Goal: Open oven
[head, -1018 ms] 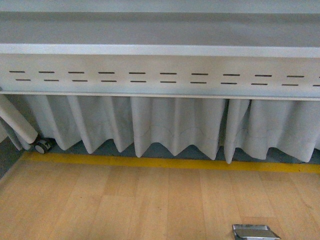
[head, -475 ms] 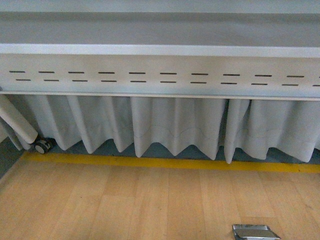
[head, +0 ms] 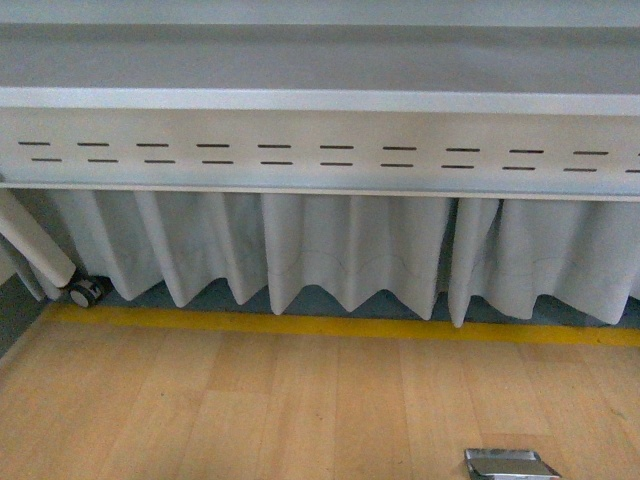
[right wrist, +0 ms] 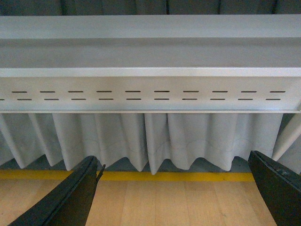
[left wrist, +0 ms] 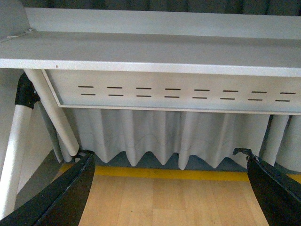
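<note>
Closest in, the left end effector (left wrist: pixel 167 155) has its two dark fingers (left wrist: pixel 66 193) spread wide apart, one at each lower corner of the left wrist view, with nothing between them. The right end effector (right wrist: pixel 175 159) is spread the same way, its fingers (right wrist: pixel 70 197) parted and holding nothing.

Below them lies a wooden floor (head: pixel 250 400) of pale planks. In the front view a small shiny metal plate (head: pixel 510 463) rests flat on it, near the lower edge and to the right.

Past the planks a yellow stripe (head: pixel 330 326) runs across the floor from side to side. Just behind it hangs a pleated grey-white cloth skirt (head: pixel 350 250), its hem rising and falling in points above the stripe. At the far left a small caster (head: pixel 87 291) sits at the foot of a tilted white tubular leg (head: pixel 35 240).

Above the skirt is a white slotted panel (head: pixel 320 150) with two rows of short dark slits, and over that the pale edge of the surface (head: pixel 320 100).

The oven appears in none of the three views, so its place cannot be told.
</note>
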Robot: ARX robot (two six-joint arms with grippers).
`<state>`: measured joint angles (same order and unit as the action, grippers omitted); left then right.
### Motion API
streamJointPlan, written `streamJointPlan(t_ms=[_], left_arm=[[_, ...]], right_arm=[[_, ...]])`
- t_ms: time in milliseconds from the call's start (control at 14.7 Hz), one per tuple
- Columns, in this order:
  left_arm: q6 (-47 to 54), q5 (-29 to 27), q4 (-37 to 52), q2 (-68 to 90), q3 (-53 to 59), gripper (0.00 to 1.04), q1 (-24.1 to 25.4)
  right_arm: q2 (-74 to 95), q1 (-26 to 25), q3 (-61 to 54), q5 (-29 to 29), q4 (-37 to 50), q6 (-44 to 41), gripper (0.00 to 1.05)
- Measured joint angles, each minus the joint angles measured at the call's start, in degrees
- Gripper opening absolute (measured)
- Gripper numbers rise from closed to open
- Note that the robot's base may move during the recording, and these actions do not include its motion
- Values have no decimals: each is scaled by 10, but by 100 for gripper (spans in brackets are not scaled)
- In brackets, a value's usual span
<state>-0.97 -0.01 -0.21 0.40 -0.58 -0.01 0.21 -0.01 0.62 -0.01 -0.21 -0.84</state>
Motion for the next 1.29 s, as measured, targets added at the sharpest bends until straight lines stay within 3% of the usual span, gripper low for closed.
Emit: streamJointPlan(t_ms=[1290], left_arm=[[1, 0, 0, 0, 0, 98, 0]], right_arm=[[0, 0, 0, 0, 0, 0, 98]])
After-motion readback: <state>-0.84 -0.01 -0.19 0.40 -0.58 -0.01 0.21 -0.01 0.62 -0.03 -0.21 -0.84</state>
